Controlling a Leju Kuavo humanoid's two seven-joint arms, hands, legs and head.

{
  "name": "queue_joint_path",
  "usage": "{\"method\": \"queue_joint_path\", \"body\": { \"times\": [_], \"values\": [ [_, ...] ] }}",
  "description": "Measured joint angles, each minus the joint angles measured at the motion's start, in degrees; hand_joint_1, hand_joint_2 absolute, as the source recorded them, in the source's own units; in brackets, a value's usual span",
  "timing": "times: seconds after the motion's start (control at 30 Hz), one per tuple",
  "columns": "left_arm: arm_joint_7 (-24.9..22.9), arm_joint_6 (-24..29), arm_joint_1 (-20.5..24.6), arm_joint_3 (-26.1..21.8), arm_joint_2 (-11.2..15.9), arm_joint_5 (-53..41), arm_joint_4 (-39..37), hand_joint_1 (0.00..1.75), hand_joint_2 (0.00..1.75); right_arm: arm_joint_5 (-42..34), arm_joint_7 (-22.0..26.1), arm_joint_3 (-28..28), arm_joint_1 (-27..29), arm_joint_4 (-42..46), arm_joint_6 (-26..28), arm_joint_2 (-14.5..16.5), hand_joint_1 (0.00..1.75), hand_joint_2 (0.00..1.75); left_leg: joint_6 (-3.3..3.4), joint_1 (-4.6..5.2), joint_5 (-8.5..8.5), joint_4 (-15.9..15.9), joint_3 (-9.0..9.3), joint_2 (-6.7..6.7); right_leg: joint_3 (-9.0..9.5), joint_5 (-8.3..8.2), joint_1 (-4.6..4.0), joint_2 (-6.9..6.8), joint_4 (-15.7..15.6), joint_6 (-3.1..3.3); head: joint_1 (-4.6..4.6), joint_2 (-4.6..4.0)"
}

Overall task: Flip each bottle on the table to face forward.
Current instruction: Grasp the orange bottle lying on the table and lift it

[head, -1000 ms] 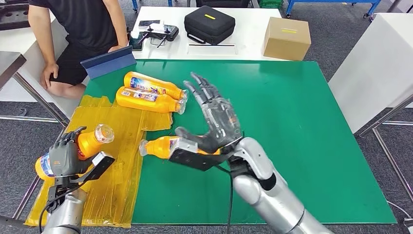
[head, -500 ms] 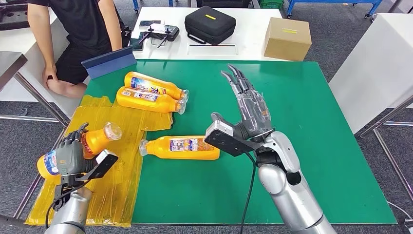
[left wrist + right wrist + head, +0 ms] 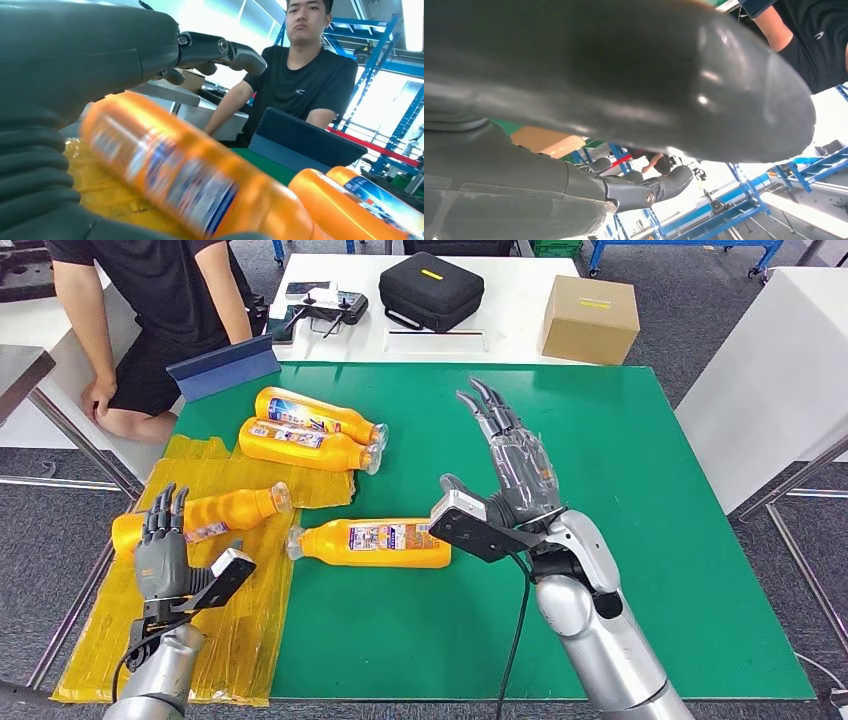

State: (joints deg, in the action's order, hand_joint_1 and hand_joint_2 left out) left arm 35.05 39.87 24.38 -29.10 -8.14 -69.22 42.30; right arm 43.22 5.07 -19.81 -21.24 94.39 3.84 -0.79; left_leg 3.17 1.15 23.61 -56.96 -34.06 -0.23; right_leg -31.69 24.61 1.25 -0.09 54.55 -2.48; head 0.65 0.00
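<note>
Several orange bottles lie on their sides. One bottle (image 3: 210, 515) (image 3: 175, 175) rests on the yellow plastic sheet (image 3: 240, 620), cap toward the green mat (image 3: 620, 540). My left hand (image 3: 162, 548) (image 3: 75, 55) stands just in front of its base with straight fingers (image 3: 220, 50), gripping nothing. A second bottle (image 3: 375, 542) lies on the mat's front left, label up. My right hand (image 3: 510, 475) (image 3: 624, 75) hovers open beside its base, fingers spread and pointing away from me. Two more bottles (image 3: 315, 415) (image 3: 305, 445) lie side by side farther back.
A person (image 3: 160, 300) (image 3: 300, 85) sits at the back left beside a blue tablet (image 3: 222, 365). On the white table behind the mat are a black case (image 3: 430, 288), a cardboard box (image 3: 588, 317) and a controller (image 3: 325, 308). Another white table (image 3: 770, 370) stands right.
My left hand has let go of its bottle, which now lies on the yellow sheet, and its fingers have straightened. My right hand drew back right from the middle bottle and is still moving.
</note>
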Motion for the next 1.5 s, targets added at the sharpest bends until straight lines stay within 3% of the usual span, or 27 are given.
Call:
{"method": "queue_joint_path", "body": {
  "times": [0.17,0.33,0.47,0.6,0.67,0.77,0.97,1.17,1.5],
  "values": [
    [0.39,0.00,0.58,1.09,-0.62,3.88,-0.89,0.00,0.00,-0.34,0.36,-0.20,-0.04,-1.54,-0.93,-0.30,0.00,0.00,0.00,0.00,0.00,0.00,0.00,-0.01,0.01,0.00,-0.01,0.00,0.00,0.00,0.01,0.00],
    [0.43,0.00,1.00,5.13,-1.01,11.76,-1.43,0.00,0.00,-0.28,0.37,-1.28,-0.83,-4.94,-2.49,-0.23,0.00,0.00,0.00,0.00,-0.01,0.00,-0.02,-0.03,0.03,0.00,0.00,-0.02,0.01,-0.01,0.01,0.00],
    [0.43,-2.54,0.42,11.63,-0.81,30.37,0.43,0.00,0.00,-0.69,0.58,-3.22,-3.09,-9.92,-3.85,-0.12,0.00,0.00,0.01,0.00,-0.01,0.00,-0.06,-0.01,0.06,-0.03,0.00,-0.01,0.03,0.01,0.01,0.00],
    [0.10,-14.66,-2.33,18.53,-0.40,56.11,8.75,0.00,0.00,-0.98,0.96,-5.94,-6.32,-17.76,-4.02,0.01,0.00,1.75,0.02,-0.01,-0.03,0.00,-0.06,-0.03,0.06,-0.04,0.00,-0.03,0.03,0.01,0.01,0.00],
    [-0.06,-18.85,-3.95,20.44,-0.20,64.05,13.41,0.00,0.00,-0.75,0.89,-7.21,-7.73,-21.34,-3.71,0.05,0.00,1.75,0.02,-0.01,-0.03,0.00,-0.06,-0.03,0.06,-0.04,0.00,-0.03,0.03,0.01,0.01,0.00],
    [-0.12,-21.04,-7.09,22.58,0.18,71.47,21.30,0.00,0.00,-0.05,0.38,-9.28,-9.72,-26.20,-2.82,-0.13,0.00,1.75,0.02,-0.01,-0.03,0.00,-0.06,-0.02,0.05,-0.04,0.00,-0.03,0.03,0.01,0.01,0.00],
    [-0.28,-21.22,-11.36,24.71,1.01,74.34,31.72,0.00,0.00,0.97,-0.34,-12.29,-12.07,-31.75,-1.83,-0.64,0.00,1.75,0.02,-0.01,-0.03,0.01,-0.08,-0.07,0.03,-0.03,0.00,-0.08,0.02,0.01,0.00,0.00],
    [-0.18,-20.86,-14.42,25.35,1.99,76.52,36.30,0.00,0.00,3.38,-0.87,-16.31,-14.99,-38.61,-1.33,-0.93,0.00,1.75,0.02,-0.01,-0.04,0.01,-0.07,-0.07,0.04,-0.04,0.00,-0.09,0.02,0.01,0.01,0.00],
    [0.04,-21.90,-16.25,25.15,3.65,79.43,36.93,0.00,0.00,3.57,-0.22,-20.34,-16.75,-44.17,-1.31,-0.80,0.00,1.75,0.02,-0.01,-0.04,0.01,-0.07,-0.07,0.03,-0.04,0.00,-0.09,0.03,0.01,0.01,0.00]
  ]
}}
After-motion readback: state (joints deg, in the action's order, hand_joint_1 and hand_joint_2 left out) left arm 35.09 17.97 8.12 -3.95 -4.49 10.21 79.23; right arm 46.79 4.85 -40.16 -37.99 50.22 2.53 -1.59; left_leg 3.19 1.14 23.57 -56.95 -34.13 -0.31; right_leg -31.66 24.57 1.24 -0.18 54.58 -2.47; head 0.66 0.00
